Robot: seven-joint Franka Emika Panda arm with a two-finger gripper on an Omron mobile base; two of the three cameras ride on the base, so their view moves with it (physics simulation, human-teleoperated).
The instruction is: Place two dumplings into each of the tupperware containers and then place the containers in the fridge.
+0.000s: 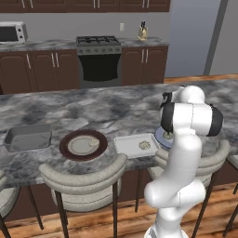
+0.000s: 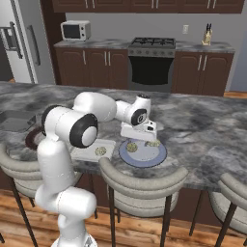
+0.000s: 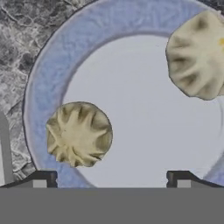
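Observation:
My gripper hangs open just above the round blue-rimmed plate, with nothing between its fingertips. Two pale pleated dumplings lie on that plate: one close to the left fingertip, the other farther off. The whitish tupperware container sits left of the plate and holds one dumpling. The dark grey container stands farther left on the counter. The fridge is across the room at the back left.
A round brown-rimmed plate lies between the two containers. Padded bar stools line the marble island's near edge. My own arm hides part of the blue-rimmed plate in the left base view. A stove and cabinets stand beyond.

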